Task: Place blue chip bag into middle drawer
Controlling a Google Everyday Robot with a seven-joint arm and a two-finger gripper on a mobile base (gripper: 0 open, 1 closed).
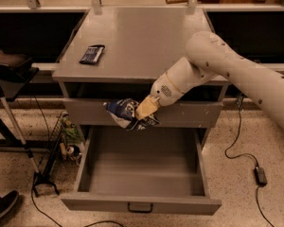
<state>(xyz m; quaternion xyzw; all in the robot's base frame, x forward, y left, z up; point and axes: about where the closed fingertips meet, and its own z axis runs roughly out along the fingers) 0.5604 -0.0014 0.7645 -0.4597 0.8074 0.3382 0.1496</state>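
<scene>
The blue chip bag (123, 112), dark blue with white lettering, hangs in my gripper (143, 112), which is shut on it. The bag is in the air in front of the upper drawer front, just above the back left part of the middle drawer (141, 205). That drawer is pulled out wide, its grey inside bare, with a small black handle on its front. My white arm (227, 65) reaches in from the right over the cabinet's front edge.
A small flat dark packet (92, 54) lies on the grey cabinet top (146, 37) at the left. A black stand (12, 74) is left of the cabinet, with a cable and power brick (260, 175) on the floor right. A shoe (2, 207) is bottom left.
</scene>
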